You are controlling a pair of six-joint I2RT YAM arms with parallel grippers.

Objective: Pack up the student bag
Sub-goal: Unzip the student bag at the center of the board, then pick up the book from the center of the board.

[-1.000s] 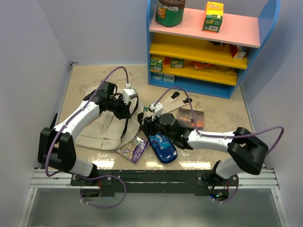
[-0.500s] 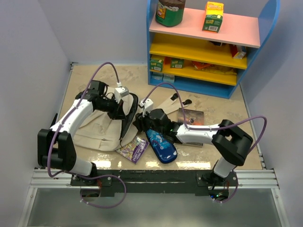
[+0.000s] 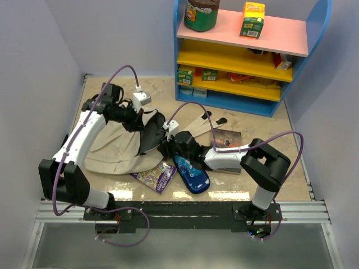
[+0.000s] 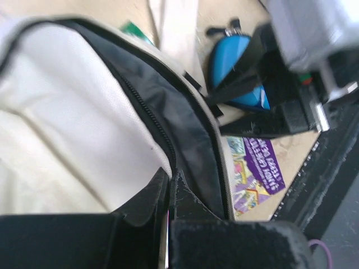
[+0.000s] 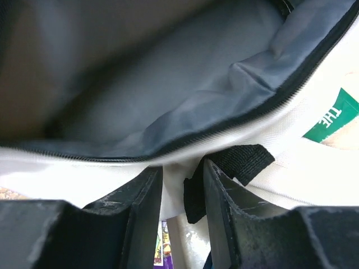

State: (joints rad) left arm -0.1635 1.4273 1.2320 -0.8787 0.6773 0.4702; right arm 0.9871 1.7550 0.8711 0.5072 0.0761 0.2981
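Since prev. frames, left hand (image 3: pixel 136 119) has drawn back and to the left, and right hand (image 3: pixel 166 147) has reached further left. Mouth of large beige canvas backpack (image 3: pixel 112 147) now gapes wider, dark lining (image 3: pixel 150 131) exposed. Backpack lies left-centre on table (image 3: pixel 263 134). Left hand clenched on upper rim. Right hand is part open at lower rim by black webbing tab (image 5: pixel 244 159). Blue zip pencil case (image 3: pixel 192 174) and purple packet (image 3: pixel 157 176) lie just beside mouth.
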